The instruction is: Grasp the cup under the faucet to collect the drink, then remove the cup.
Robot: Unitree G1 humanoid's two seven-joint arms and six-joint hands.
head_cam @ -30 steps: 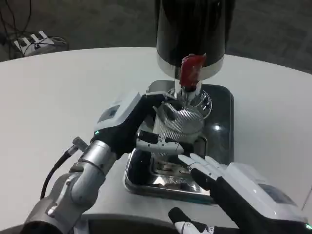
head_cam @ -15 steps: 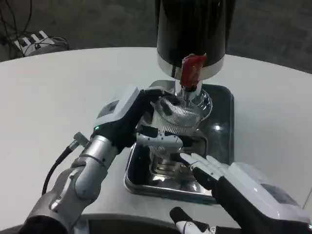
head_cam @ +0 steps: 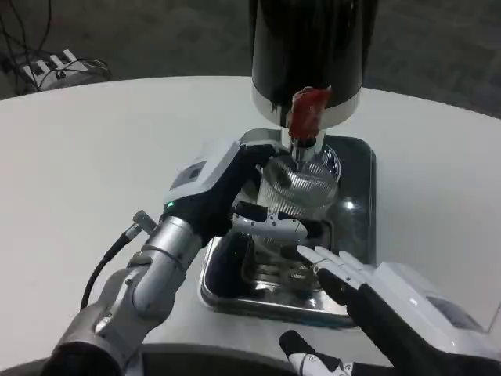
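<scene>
2 robot hands show over the round white table (head_cam: 94,149), with a dispenser at 12 o'clock. Standing at the top centre is that tall black cylindrical drink dispenser (head_cam: 313,47) with a silver band at its base, and a red tap lever (head_cam: 307,112) juts from that band above a short metal faucet (head_cam: 304,146). Directly under the faucet sits the clear ribbed plastic cup (head_cam: 296,188), tilted slightly, its open rim touching or just beneath the spout; whether any drink is in it cannot be told. Holding the cup is the left hand (head_cam: 223,200), which reaches in from 8 o'clock on its silver forearm (head_cam: 149,274): the white back faces away from the cup, the thumb crosses the cup's front and the fingers (head_cam: 274,227) reach behind it. Beneath the cup lies a shiny rectangular metal drip tray (head_cam: 235,294) with a slotted grate in its middle, the tray's far edge meeting the dispenser's base. At 5 o'clock the right hand (head_cam: 376,305) hovers over the tray's near right corner, holding nothing, its white and black fingers stretched apart toward the cup but not touching it. Far off at 10 o'clock, beyond the table's edge, a white power strip (head_cam: 51,66) with dark cables lies on the grey floor.
</scene>
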